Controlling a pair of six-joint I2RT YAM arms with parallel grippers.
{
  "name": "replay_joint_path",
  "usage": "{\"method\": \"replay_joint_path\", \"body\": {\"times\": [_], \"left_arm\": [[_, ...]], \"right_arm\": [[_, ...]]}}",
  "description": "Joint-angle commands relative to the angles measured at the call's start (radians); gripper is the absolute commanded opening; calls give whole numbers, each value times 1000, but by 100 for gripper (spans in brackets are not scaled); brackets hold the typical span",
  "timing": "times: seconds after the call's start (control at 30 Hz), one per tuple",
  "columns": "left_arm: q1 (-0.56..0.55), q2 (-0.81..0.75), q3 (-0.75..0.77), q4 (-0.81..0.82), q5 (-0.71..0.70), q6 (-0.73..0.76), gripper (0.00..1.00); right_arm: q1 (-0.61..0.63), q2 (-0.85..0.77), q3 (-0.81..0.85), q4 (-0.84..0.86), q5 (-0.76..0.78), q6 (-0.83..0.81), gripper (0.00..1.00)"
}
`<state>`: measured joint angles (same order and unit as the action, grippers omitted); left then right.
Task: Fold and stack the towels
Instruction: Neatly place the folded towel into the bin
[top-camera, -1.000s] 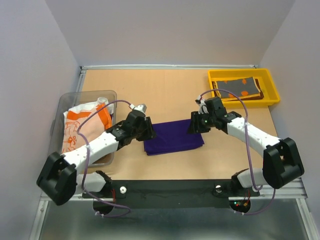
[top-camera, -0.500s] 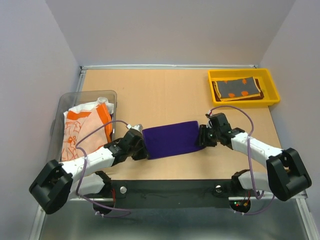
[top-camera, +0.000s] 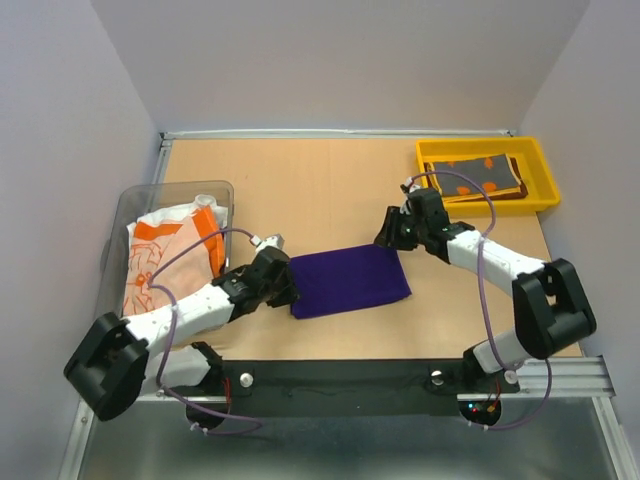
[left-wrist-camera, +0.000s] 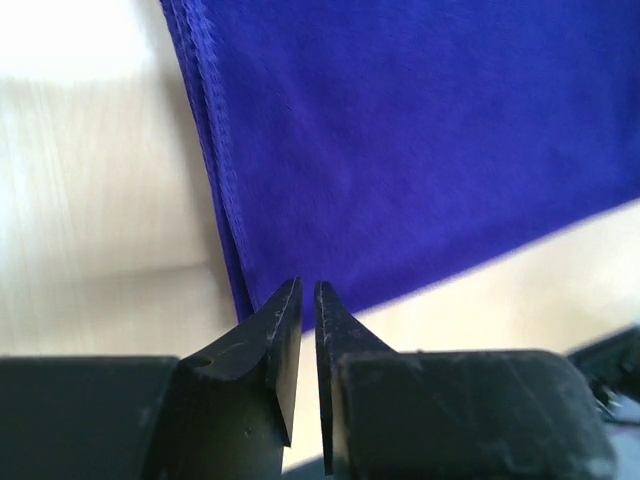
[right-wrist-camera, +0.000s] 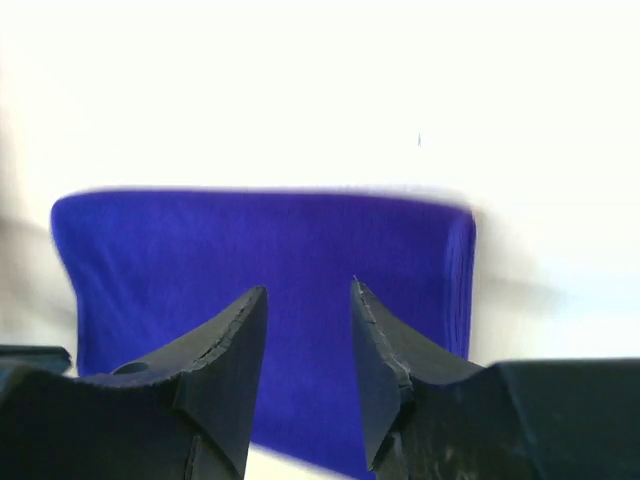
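Purple towel folded flat mid-table, btwn both arms. Left gripper at its near-left edge, jaws nearly together, nothing clamped. Right gripper above far-right side, jaws apart, empty. Other towels in yellow tray.

There was one purple towel, one orange-and-white towel in one clear bin, two towels in one yellow tray, two grippers.

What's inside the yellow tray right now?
The yellow tray holds a grey towel with orange spots on a dark brown towel; anything beneath is covered.
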<state>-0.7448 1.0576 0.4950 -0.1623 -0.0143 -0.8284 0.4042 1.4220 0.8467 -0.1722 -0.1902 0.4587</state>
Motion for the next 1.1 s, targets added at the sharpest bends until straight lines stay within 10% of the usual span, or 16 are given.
{"method": "replay_joint_path", "body": {"times": [0.0, 0.3, 0.5, 0.63, 1.07], "left_arm": [[5, 142, 39, 75, -53, 28, 20], [166, 236, 54, 54, -82, 159, 17], [151, 216, 240, -52, -138, 291, 53], [-14, 225, 371, -40, -182, 405, 94], [-517, 705, 810, -103, -384, 532, 86]], "right_arm": [[-36, 116, 34, 111, -1, -9, 43], [-114, 137, -29, 157, 11, -5, 42], [-139, -38, -38, 19, 164, -55, 58], [-166, -112, -26, -140, 326, -92, 86], [-206, -222, -153, -219, 313, -9, 100]]}}
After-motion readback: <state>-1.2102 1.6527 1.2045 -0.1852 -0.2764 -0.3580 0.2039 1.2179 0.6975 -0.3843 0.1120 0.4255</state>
